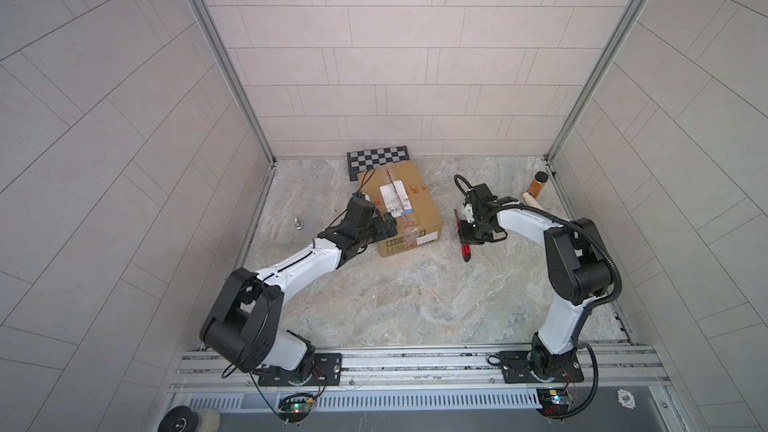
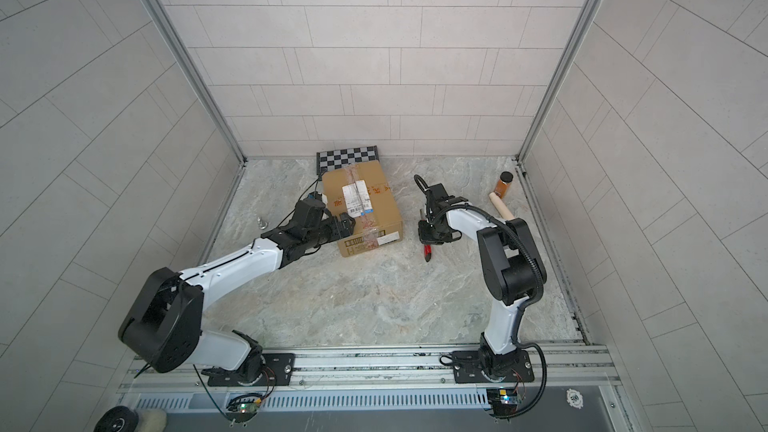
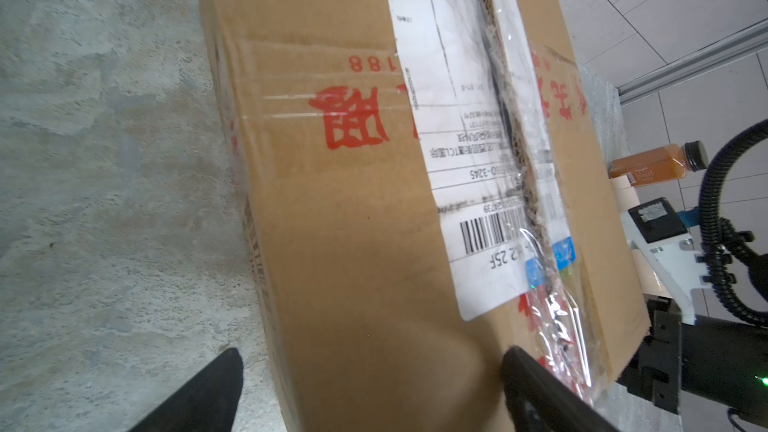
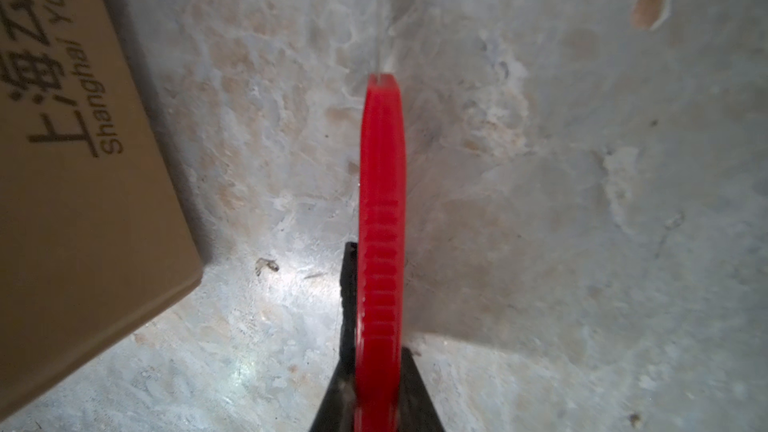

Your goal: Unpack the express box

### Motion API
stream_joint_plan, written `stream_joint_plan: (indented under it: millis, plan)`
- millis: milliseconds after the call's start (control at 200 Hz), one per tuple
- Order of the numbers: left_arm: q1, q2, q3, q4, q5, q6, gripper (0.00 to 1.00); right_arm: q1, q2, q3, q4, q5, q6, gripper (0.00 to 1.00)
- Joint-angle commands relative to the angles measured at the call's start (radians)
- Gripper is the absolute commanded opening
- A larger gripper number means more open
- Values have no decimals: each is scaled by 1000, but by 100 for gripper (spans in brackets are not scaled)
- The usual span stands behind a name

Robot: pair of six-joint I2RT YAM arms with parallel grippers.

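The express box (image 1: 401, 201) is lying on the marbled grey tabletop (image 1: 374, 305), right at the tips of the left pincer (image 1: 388, 222). This pincer's jaws are standing wide apart, with one finger (image 3: 540, 392) reaching over the top face and the other hanging off the side. The box is showing plain brown corrugated cardboard, rectangular, with its flaps lying flat. It is carrying a white label with a barcode, red characters, and wrinkled glossy clear tape along the middle seam. The right pincer (image 4: 379, 392), just beside the box, is clamping a smooth, ribbed red plastic handle (image 4: 381, 201).
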Motion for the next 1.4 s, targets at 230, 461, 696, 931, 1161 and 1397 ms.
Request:
stream_joint_plan:
  millis: [230,461,696,931,1161,1397]
  plan:
    - [23,-21,-39,-79,19,12,100,-26,27,31,9,-15,-9,27]
    - [25,2,-16,-73,33,20,100,-68,-142,102,-62,19,-15,48]
    - [27,19,-4,-61,38,24,100,25,-294,212,-114,113,-6,63]
    - [30,50,-24,-30,57,16,100,305,-220,353,-96,313,8,68]
    - [31,42,-50,-6,71,11,100,425,-26,508,-136,401,-27,70]
    - [35,32,-81,29,85,0,100,444,119,620,-164,443,-57,74]
